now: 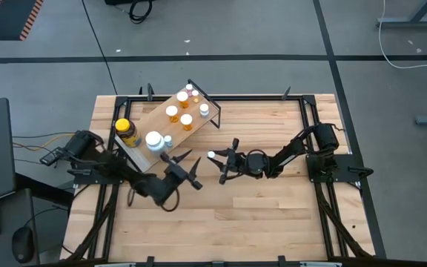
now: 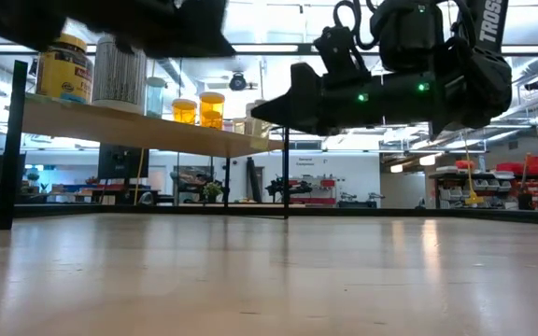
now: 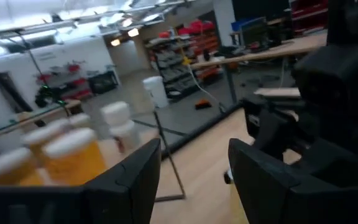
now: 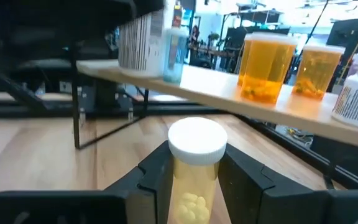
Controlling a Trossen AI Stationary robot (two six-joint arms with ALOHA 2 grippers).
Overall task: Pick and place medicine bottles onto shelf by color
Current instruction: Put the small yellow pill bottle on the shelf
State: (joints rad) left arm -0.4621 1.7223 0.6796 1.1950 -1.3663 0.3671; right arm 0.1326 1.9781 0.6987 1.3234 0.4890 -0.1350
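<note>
The plywood shelf (image 1: 151, 124) on a black frame stands at the table's far left. On it stand an amber jar with a yellow lid (image 1: 127, 132), a white-capped clear bottle (image 1: 153, 140), a teal vial (image 1: 167, 140), orange vials (image 1: 172, 113) and tiny white vials (image 1: 204, 109). My right gripper (image 1: 215, 159) is shut on an orange vial with a white cap (image 4: 197, 140), just right of the shelf's near end. My left gripper (image 1: 186, 167) is open and empty (image 3: 194, 174), at the shelf's near corner. My right gripper pinches the orange vial's body (image 4: 191, 186) between its two fingers (image 4: 157, 177), below the white cap. The fingers come level from the table's right side. The vial stands upright, its cap above the fingers, lifted well clear of the table.
The shelf's thin black legs (image 2: 10, 140) stand on the butcher-block table (image 1: 258, 222). My two grippers are close together in front of the shelf. Black rails run along the table's edges (image 1: 313, 133). Bare tabletop lies on the near and right sides.
</note>
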